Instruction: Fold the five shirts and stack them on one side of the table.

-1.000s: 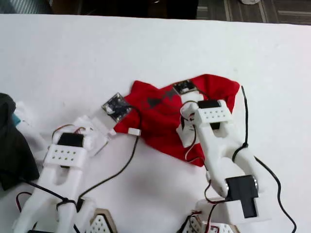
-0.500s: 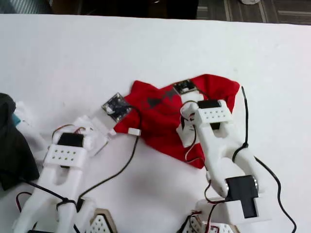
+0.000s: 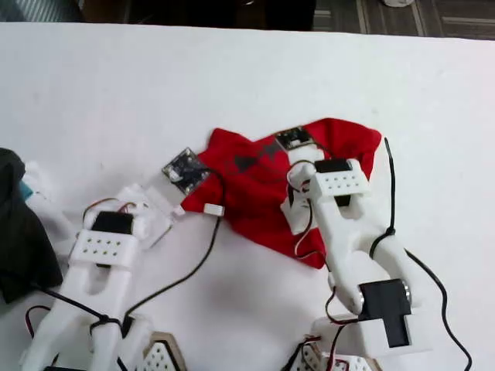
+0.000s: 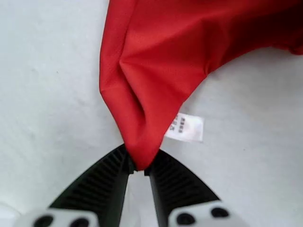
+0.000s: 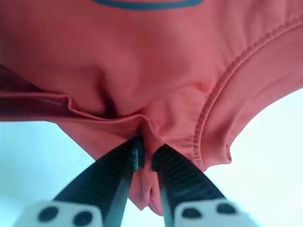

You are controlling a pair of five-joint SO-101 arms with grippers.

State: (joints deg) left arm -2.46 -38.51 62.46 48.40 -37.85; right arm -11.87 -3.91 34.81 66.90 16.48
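A red shirt [image 3: 271, 185] lies crumpled at the middle of the white table [image 3: 116, 93]. My left gripper [image 4: 138, 166] is shut on a pointed corner of the red shirt [image 4: 156, 71], right beside its white label [image 4: 185, 127]. In the high view the left gripper [image 3: 176, 207] sits at the shirt's left corner, next to the label [image 3: 213, 209]. My right gripper [image 5: 146, 156] is shut on a bunched fold of the red shirt [image 5: 142, 61], close to a stitched hem [image 5: 222, 90]. From above, the right gripper [image 3: 302, 164] rests over the shirt's right half.
A dark garment [image 3: 19, 232] is heaped at the table's left edge, with a bit of teal cloth [image 3: 26, 190] beside it. Black cables [image 3: 193, 263] trail from both arms across the near table. The far half of the table is bare white.
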